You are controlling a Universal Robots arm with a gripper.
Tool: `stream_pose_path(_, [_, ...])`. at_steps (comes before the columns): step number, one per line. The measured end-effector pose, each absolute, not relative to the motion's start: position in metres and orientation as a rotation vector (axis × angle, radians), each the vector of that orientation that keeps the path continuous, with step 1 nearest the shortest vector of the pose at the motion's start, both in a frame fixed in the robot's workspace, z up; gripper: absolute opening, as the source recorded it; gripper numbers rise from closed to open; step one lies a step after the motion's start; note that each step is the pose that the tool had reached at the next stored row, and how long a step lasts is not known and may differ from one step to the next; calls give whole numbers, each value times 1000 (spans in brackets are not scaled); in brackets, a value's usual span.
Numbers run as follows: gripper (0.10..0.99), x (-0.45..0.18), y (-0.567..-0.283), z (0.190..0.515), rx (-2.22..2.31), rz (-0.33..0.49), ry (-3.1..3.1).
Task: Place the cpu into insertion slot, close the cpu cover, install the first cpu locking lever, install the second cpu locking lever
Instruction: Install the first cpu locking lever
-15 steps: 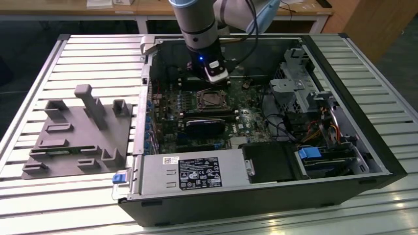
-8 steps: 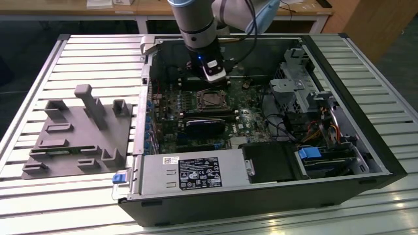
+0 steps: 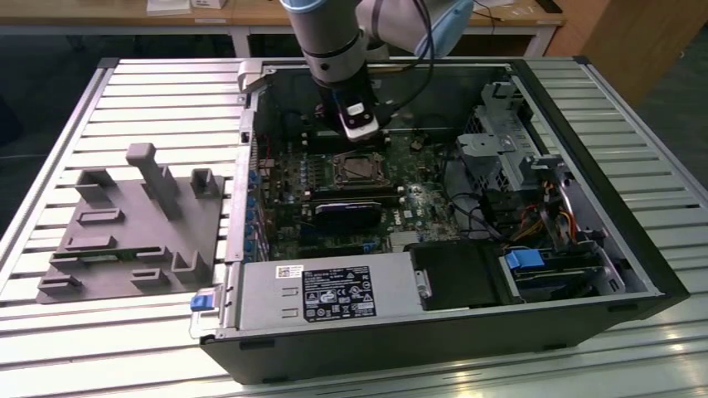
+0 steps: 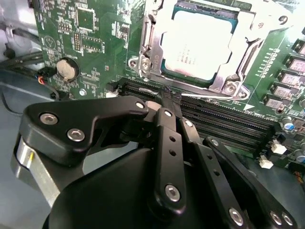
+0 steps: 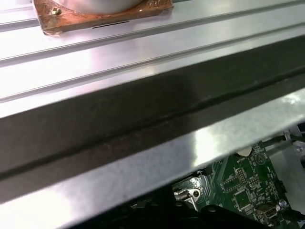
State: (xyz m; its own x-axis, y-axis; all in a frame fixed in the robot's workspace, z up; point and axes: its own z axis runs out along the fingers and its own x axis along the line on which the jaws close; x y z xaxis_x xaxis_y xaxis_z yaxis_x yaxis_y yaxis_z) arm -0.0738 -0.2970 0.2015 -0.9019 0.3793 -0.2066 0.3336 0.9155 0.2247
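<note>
Exterior view: arm reaches down into the open computer case (image 3: 443,352), which lies on a slatted metal table (image 3: 99,352). The gripper (image 3: 362,126) hangs just above the insertion slot (image 3: 356,168), near the middle of the green circuit board (image 3: 420,199). A grey power-supply box (image 3: 332,290) sits at the case's near edge. A grey moulded fixture (image 3: 133,224) lies outside, on the exterior view's left.

Second wrist view: the cpu (image 4: 198,45) is seated in the slot, silvery top up. The cpu cover (image 4: 151,55) lies flat, framing it. The gripper's black fingers are drawn together, tips meeting at the end of a thin wire locking lever (image 4: 214,97). This lever runs between the socket and the black memory slots (image 4: 224,124). Whether the tips pinch the wire, cannot tell.
</note>
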Motion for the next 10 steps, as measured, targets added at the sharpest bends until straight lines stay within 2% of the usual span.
stream_pose_path(10, [102,-74,-294,199,594,261,2812])
